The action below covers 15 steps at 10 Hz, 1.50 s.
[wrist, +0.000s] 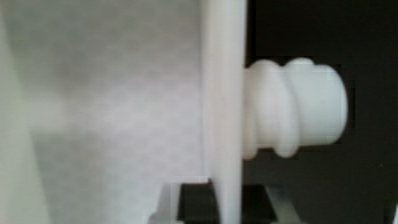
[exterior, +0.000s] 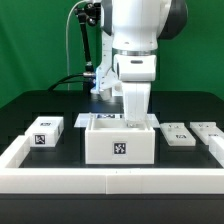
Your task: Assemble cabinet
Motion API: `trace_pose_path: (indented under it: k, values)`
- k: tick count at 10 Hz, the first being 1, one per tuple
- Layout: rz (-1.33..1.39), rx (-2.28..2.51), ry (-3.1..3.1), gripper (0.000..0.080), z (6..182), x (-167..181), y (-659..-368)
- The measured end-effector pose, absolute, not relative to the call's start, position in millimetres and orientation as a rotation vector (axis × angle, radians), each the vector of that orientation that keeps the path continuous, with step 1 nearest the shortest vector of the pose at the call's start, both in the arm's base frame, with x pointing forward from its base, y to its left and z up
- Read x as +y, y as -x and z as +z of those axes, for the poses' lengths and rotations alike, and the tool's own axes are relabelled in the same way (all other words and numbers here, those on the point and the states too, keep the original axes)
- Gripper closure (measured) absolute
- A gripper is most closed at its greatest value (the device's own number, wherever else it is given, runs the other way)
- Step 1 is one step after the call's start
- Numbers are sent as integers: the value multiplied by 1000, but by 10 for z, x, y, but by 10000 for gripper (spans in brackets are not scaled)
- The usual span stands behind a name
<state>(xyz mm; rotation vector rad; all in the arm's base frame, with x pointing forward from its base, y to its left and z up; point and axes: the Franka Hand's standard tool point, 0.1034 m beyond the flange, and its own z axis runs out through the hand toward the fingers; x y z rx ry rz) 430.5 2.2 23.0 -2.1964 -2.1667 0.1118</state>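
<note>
Cabinet body (exterior: 98,148): white open-topped box, standing mid-table on the dark table (exterior: 30,108), just behind the near stretch of the low white rail (exterior: 110,180). We count one square black-and-white tag on its near wall.

Gripper (wrist: 224,207): hangs from the white arm (exterior: 135,30) over the box, toward the side on the exterior view's right. In the wrist view we see dark fingertips (wrist: 189,205) lying against both faces of a thin white panel (wrist: 222,90), seen edge-on. We therefore enter the jaws as closed down to the panel's thickness, gripping it. In the exterior view the panel is the box's own far wall, gripped at its top edge.

Ribbed knob (wrist: 302,108): white, rounded, ringed with grooves, just beside one face of the panel. We cannot tell whether it is joined to the panel.

Small block (exterior: 46,131): white, one tag on its near face, on the table to the exterior view's left, apart from the box.

Inner flat piece (exterior: 178,135) and outer flat piece (exterior: 207,130): white, low, with dark tag marks on top, lying side by side on the exterior view's right, the inner one near the box.
</note>
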Motion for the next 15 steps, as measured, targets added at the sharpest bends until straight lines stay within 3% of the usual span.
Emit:
trace_pose_path:
  k: [2, 10, 15]
  values:
    - [111, -2167, 2196, 758, 231, 24, -4308]
    - [22, -2230, 2168, 758, 233, 424, -4843]
    - [22, -2235, 2165, 760, 231, 458, -4867]
